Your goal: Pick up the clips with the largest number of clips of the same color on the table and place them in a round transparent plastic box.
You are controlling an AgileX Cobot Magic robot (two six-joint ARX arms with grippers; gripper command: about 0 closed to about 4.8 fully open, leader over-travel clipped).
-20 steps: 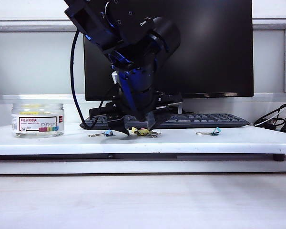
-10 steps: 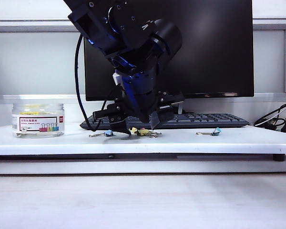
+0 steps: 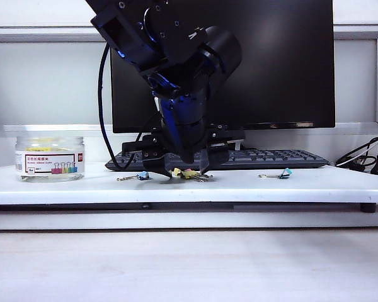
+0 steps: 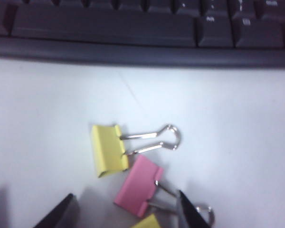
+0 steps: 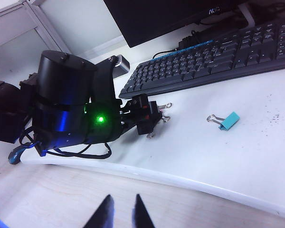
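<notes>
A pale-yellow clip (image 4: 109, 149) lies on the white board with its wire handles pointing right. A pink clip (image 4: 138, 185) touches it, and the corner of a second yellow clip (image 4: 147, 222) shows beside the pink one. My left gripper (image 4: 125, 199) is open and low over this cluster (image 3: 188, 173), its dark fingers (image 4: 192, 213) either side of the pink clip and the second yellow one. The round transparent plastic box (image 3: 49, 158) stands at the far left of the board, with yellow showing inside. My right gripper (image 5: 123, 198) is nearly closed and empty, off the board's front edge.
A blue clip (image 3: 142, 176) lies just left of the cluster and a teal clip (image 3: 283, 173) lies to the right. A black keyboard (image 3: 264, 157) and a monitor (image 3: 271, 63) stand behind. Cables (image 3: 365, 160) trail at the far right. The board's front edge (image 3: 189, 198) is near.
My left gripper's jaws have spread a little wider over the clip cluster. The arm has barely shifted, and the clips and the box lie where they were.
</notes>
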